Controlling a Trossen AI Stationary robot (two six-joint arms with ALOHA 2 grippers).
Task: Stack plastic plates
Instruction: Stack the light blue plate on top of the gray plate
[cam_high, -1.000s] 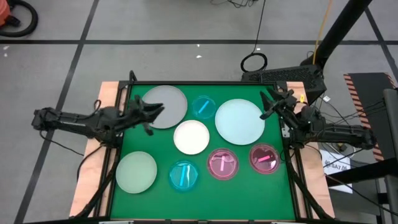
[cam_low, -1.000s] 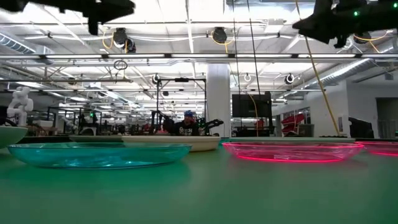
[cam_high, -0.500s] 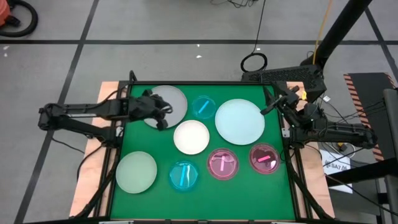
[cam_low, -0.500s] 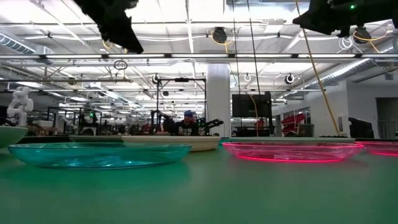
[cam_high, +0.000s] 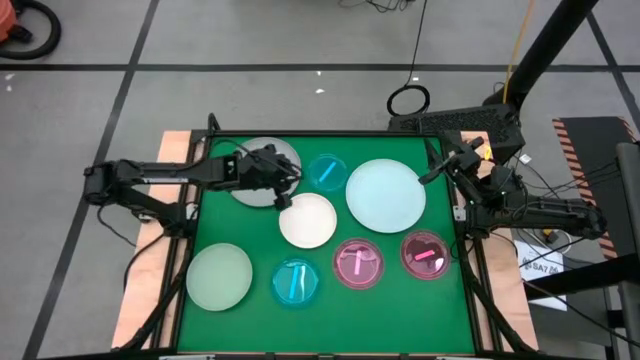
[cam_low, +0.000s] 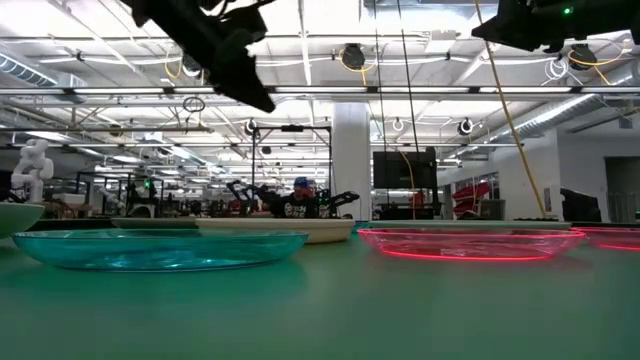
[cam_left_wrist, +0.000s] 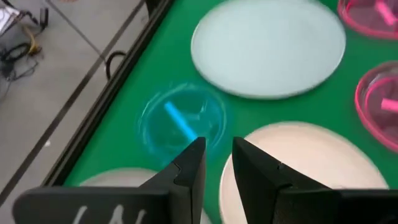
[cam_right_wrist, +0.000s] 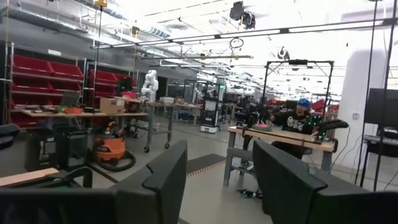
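Observation:
Eight plastic plates lie flat and apart on the green mat: grey (cam_high: 258, 160), small cyan (cam_high: 326, 172), pale blue (cam_high: 385, 195), white (cam_high: 307, 221), two pink (cam_high: 357, 264) (cam_high: 425, 254), a second cyan (cam_high: 295, 282) and pale green (cam_high: 219, 277). My left gripper (cam_high: 287, 190) hovers over the grey plate's right rim, beside the white plate. It is open by a narrow gap (cam_left_wrist: 217, 148) and tilted down, and touches nothing. In the left wrist view the cyan plate (cam_left_wrist: 182, 121) and white plate (cam_left_wrist: 298, 163) lie just past the fingertips. My right gripper (cam_high: 437, 168) waits, open (cam_right_wrist: 221, 165), raised near the right edge.
A black frame (cam_high: 320, 133) borders the mat, with wooden board edges (cam_high: 150, 260) outside it. Bare mat lies along the near edge (cam_high: 380, 320). In the low view both arms hang high, left arm (cam_low: 215, 45) and right arm (cam_low: 545, 25), above the cyan rim (cam_low: 160, 245) and pink rim (cam_low: 470, 240).
My left gripper has swung toward the table's right, from the grey plate's left side across it to its right rim near the white plate. It has come lower and tipped downward. No plate has moved.

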